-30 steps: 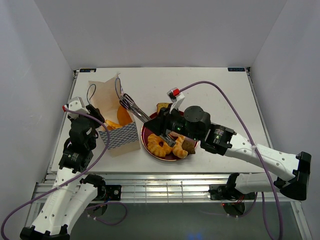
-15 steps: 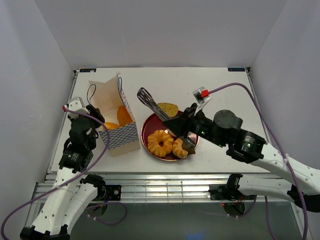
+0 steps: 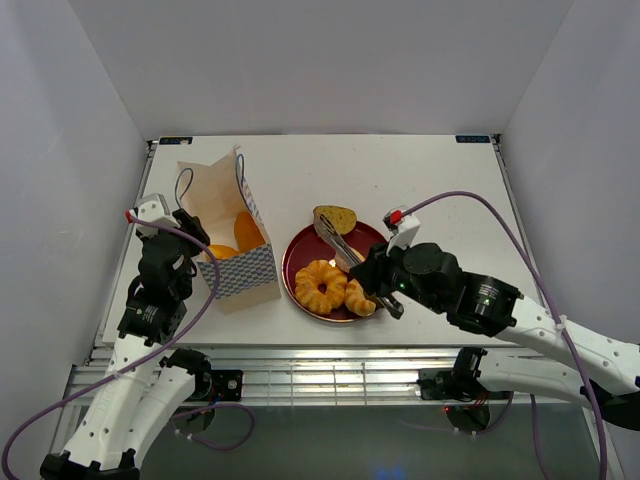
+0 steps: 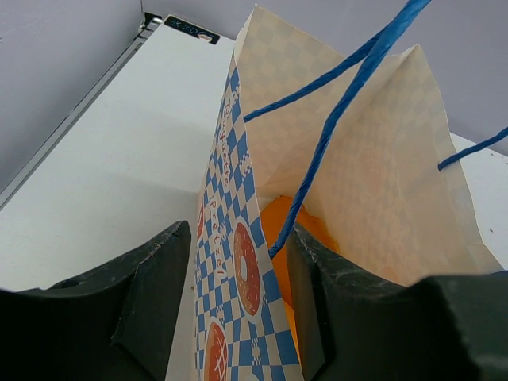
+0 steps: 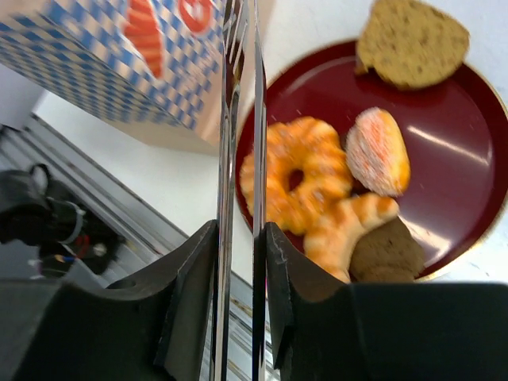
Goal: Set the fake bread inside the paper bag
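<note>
The paper bag stands upright left of the plate, and my left gripper is part open around its near wall. An orange piece of fake bread lies inside, behind a blue cord handle. My right gripper is shut on metal tongs, which reach over the plate toward a brown slice. More fake bread lies on the plate: a golden ring, a sugared roll, a croissant shape and a dark chunk.
The round dark-red plate sits at mid-table beside the bag. The table's near edge and metal rail run just below both. White walls enclose the table on three sides.
My right arm has swung the tongs from beside the bag over the plate, drawing its wrist toward the near edge. The left arm and the bag have not moved.
</note>
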### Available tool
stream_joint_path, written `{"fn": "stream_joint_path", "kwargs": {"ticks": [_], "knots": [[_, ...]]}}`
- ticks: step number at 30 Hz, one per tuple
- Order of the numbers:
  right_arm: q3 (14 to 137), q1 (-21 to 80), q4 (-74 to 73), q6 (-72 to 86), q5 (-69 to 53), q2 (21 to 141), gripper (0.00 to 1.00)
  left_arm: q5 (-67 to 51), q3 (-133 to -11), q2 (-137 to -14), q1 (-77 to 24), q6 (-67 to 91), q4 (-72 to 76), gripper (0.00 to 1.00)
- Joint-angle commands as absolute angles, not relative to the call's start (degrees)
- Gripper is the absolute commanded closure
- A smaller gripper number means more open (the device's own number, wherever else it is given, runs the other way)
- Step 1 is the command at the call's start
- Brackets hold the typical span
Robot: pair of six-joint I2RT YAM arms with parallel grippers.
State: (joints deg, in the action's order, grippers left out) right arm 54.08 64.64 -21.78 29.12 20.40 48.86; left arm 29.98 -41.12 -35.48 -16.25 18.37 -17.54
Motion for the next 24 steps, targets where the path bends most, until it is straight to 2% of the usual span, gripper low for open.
{"fn": "stream_joint_path", "kwargs": {"ticks": [1, 13, 24], "knots": [[52.9, 65.0, -25.0, 28.6, 24.8, 47.8, 0.65, 29.4, -41.7, -35.7, -16.3, 18.0, -18.6, 0.38], [44.0, 65.0, -34.9, 31.4, 31.1, 42.7, 0.57, 28.8, -41.7, -35.8, -16.4, 18.0, -18.5, 0.38], [42.1, 63.5, -35.3, 31.6, 31.9, 43.1, 0.5, 28.8, -41.7, -36.0, -16.4, 17.9, -18.5, 0.38]]}}
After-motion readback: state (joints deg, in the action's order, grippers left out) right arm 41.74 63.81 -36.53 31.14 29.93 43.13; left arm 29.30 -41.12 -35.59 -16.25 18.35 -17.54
